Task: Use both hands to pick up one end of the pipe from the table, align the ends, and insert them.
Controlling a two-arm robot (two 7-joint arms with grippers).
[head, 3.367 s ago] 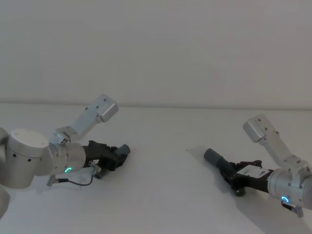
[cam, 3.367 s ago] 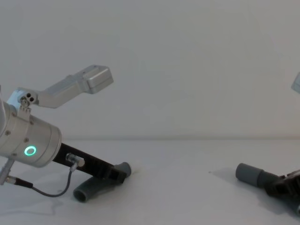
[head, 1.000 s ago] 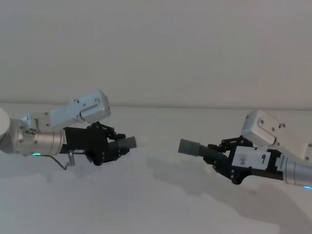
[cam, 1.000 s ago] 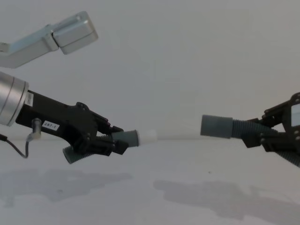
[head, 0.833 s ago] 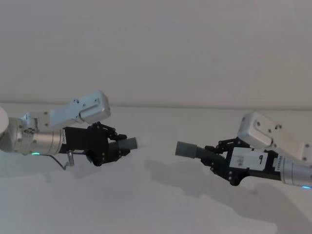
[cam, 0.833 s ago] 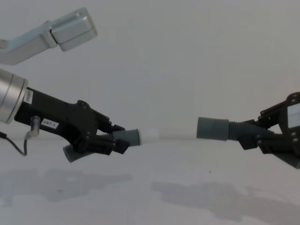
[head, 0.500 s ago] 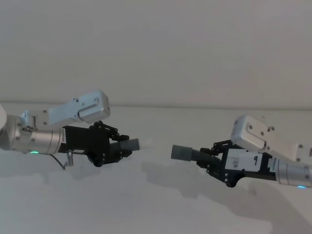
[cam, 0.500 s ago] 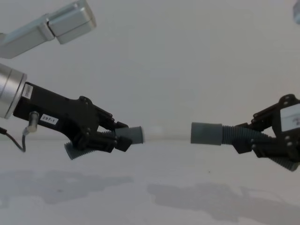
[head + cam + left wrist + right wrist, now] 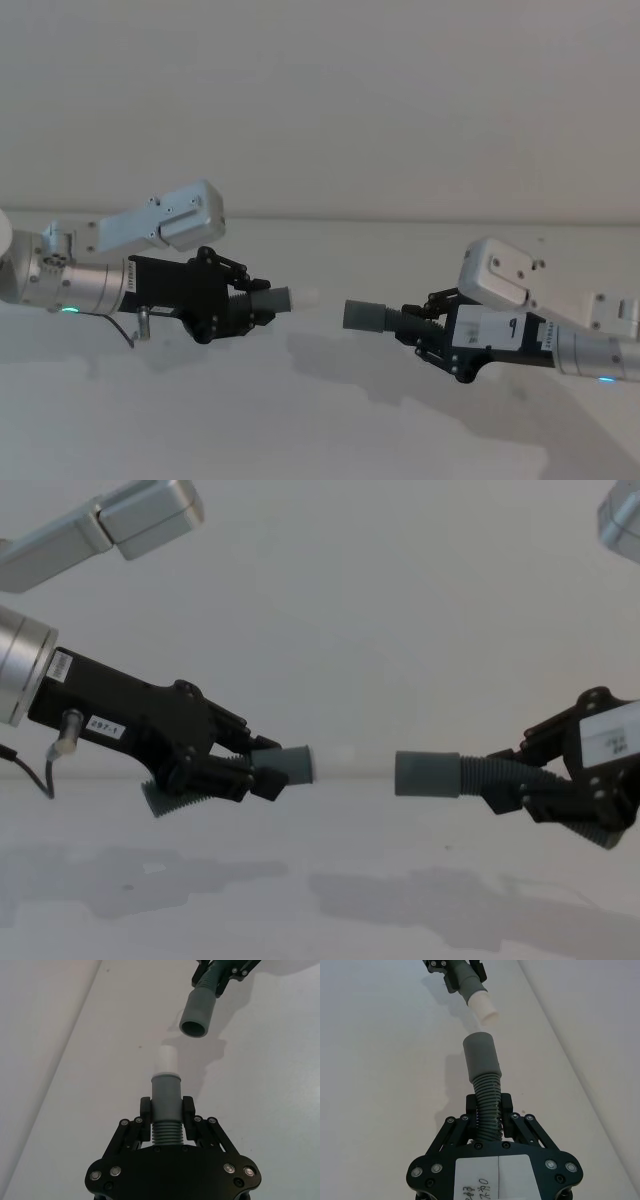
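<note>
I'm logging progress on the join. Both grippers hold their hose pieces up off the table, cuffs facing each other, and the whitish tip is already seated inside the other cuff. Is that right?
Not quite. The whitish tip is not seated yet: the left wrist view shows a gap between it and the open cuff on the right gripper's hose piece. The rest holds: the left gripper and the right one each hold a piece above the table, cuffs facing.

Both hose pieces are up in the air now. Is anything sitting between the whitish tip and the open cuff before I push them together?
Nothing visible. The left gripper holds the piece with the whitish tip, the right gripper the piece with the open cuff. The gap between the two ends holds only air above the table.
</note>
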